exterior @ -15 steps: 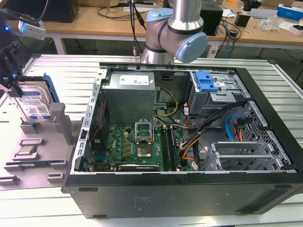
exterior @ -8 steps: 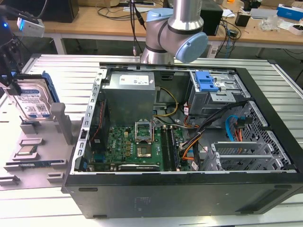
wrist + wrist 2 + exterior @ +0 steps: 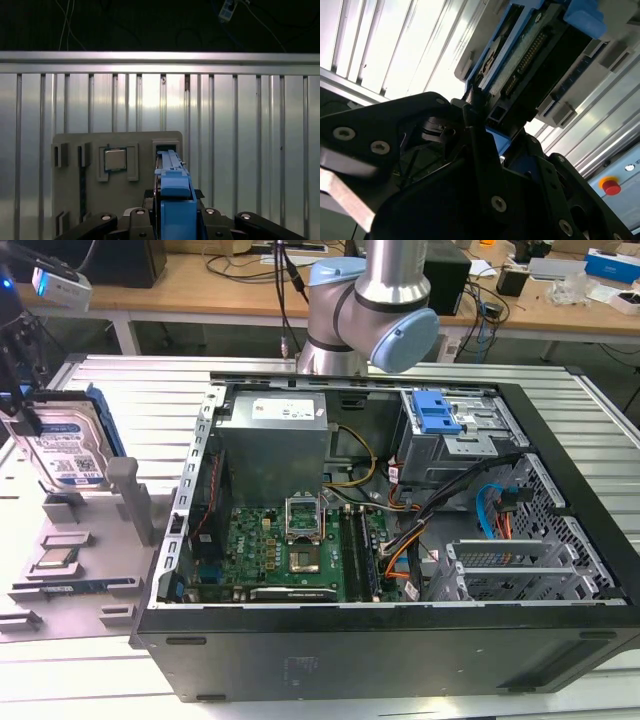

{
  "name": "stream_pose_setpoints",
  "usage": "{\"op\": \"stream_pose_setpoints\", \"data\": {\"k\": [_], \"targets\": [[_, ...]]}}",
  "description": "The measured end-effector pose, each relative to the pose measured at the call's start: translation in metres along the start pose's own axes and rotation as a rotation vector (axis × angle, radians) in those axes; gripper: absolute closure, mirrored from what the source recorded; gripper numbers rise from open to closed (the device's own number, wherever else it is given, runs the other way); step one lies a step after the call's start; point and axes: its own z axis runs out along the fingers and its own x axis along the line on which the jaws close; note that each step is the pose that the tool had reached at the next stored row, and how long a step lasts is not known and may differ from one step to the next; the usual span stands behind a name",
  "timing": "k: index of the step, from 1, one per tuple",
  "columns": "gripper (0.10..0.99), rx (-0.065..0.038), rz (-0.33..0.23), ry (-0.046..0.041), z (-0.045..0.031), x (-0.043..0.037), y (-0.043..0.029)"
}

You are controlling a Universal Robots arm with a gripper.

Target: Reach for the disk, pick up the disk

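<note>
The disk (image 3: 68, 448) is a silver hard drive with a white-and-blue label and a blue bracket. It stands on edge, slightly tilted, at the exterior view's far left, just over a slot of the grey fixture plate (image 3: 100, 570). My gripper (image 3: 22, 415) comes down on its upper edge from the exterior view's left. In the first wrist view the disk's blue bracket edge (image 3: 172, 182) runs between my black fingers, and the gripper (image 3: 172, 217) is shut on it. In the second wrist view one finger (image 3: 476, 112) presses against the disk's connector end (image 3: 530, 55).
An open black computer case (image 3: 400, 640) takes up the middle and right of the slatted aluminium table (image 3: 150, 390). The arm's base (image 3: 370, 310) stands behind it. On the fixture plate (image 3: 75, 200) lies a small grey chip (image 3: 115, 160). A red button (image 3: 610, 186) is nearby.
</note>
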Motion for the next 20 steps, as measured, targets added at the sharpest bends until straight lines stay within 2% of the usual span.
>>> {"op": "stream_pose_setpoints", "data": {"k": [7,11,17,18,19,20], "targets": [[0.722,0.000,0.000,0.0000,-0.0091,0.0001,0.0001],[0.722,0.000,0.000,0.0000,-0.0252,0.0002,0.0006],[0.722,0.000,0.000,0.0000,-0.0339,0.0003,0.0009],[0.722,0.000,0.000,0.0000,-0.0397,0.0003,0.0010],[0.722,0.000,0.000,0.0000,-0.0503,0.0004,0.0011],[0.722,0.000,0.000,0.0000,-0.0541,0.0005,0.0011]]}}
